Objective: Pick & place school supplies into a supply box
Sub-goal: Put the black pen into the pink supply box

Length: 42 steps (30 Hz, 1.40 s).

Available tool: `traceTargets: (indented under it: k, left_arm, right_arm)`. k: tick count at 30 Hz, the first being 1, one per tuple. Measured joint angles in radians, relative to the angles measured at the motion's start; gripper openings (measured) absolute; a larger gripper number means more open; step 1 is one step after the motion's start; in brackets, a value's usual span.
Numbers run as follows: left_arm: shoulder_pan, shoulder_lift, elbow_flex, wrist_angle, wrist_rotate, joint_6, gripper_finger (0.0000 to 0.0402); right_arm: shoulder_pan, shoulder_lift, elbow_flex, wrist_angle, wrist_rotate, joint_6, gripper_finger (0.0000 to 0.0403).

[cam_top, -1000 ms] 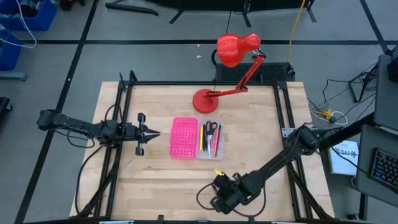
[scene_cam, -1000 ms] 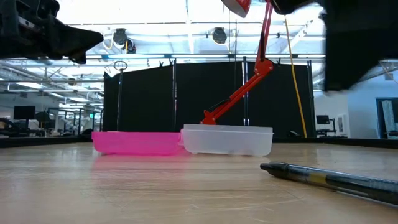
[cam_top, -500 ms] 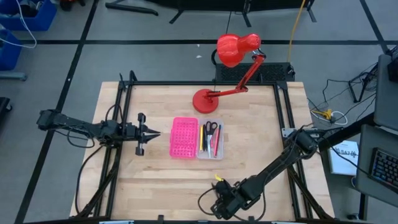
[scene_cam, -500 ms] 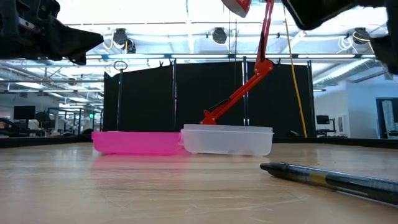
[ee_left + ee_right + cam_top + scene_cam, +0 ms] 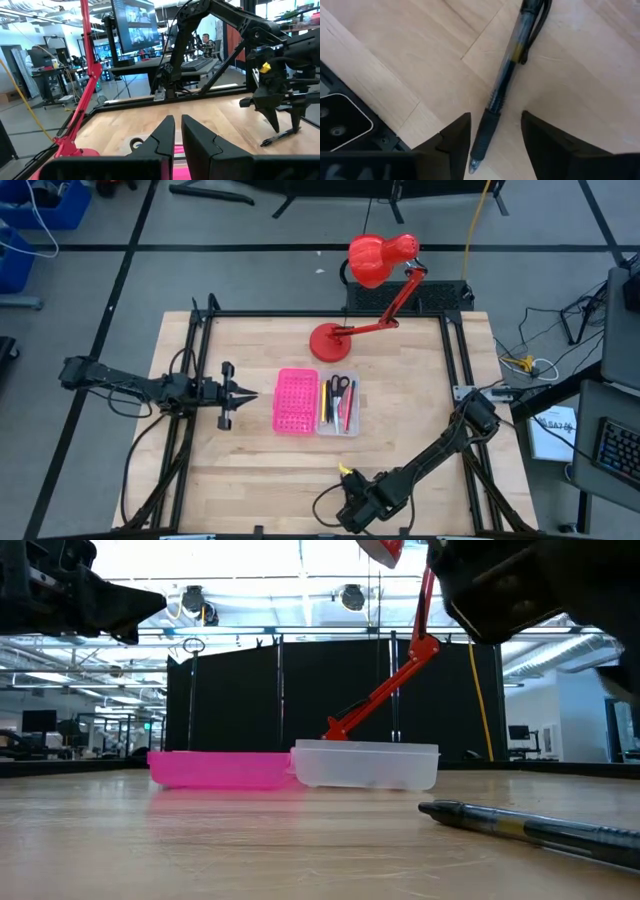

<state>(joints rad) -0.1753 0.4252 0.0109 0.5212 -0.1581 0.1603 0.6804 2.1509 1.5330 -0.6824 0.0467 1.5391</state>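
The supply box lies open at the table's middle: pink dotted lid and clear tray, which holds pens and small scissors. One black-and-clear pen lies flat on the wood near the table's front edge. My right gripper hangs open just above it, pointing down, one finger on each side of the pen's tip end, clear of it. My left gripper hovers shut to the left of the pink lid, with nothing in it.
A red desk lamp stands at the far side on its round base, behind the box. A black metal frame runs along the table's sides. Bare wood lies between the box and the loose pen.
My right gripper has moved a little toward the table's near edge and come down over the loose pen. The pen and the box have stayed where they were.
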Motion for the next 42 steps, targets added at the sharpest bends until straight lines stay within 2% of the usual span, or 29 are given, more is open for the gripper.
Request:
traceTargets:
  k: [6,14,21,27,34,39,42]
  left_arm:
    - [0.0,0.0,0.0,-0.027,0.0,-0.051,0.0042]
    - [0.0,0.0,0.0,-0.062,0.001,-0.11,0.0042]
    - [0.0,0.0,0.0,-0.092,0.003,-0.16,0.0042]
    - [0.0,0.0,0.0,-0.107,0.003,-0.181,0.0042]
    - [0.0,0.0,0.0,-0.107,0.003,-0.195,0.0042]
    - [0.0,0.0,0.0,-0.106,0.003,-0.192,0.0042]
    - [0.0,0.0,0.0,-0.106,0.003,-0.192,0.0042]
  right_arm:
    - [-0.018,0.003,-0.002,-0.187,-0.027,-0.008,0.0147]
    - [-0.041,0.002,-0.004,-0.29,-0.027,-0.118,0.0138]
    - [-0.02,0.003,-0.008,-0.375,-0.069,-0.254,0.0138]
    - [-0.013,0.002,-0.048,-0.349,-0.071,-0.291,0.0122]
    - [-0.013,-0.006,-0.111,-0.237,-0.088,-0.29,0.0023]
    - [-0.03,-0.02,-0.117,-0.226,-0.11,-0.297,0.0036]
    - [-0.052,-0.073,-0.12,-0.19,-0.112,-0.294,0.0024]
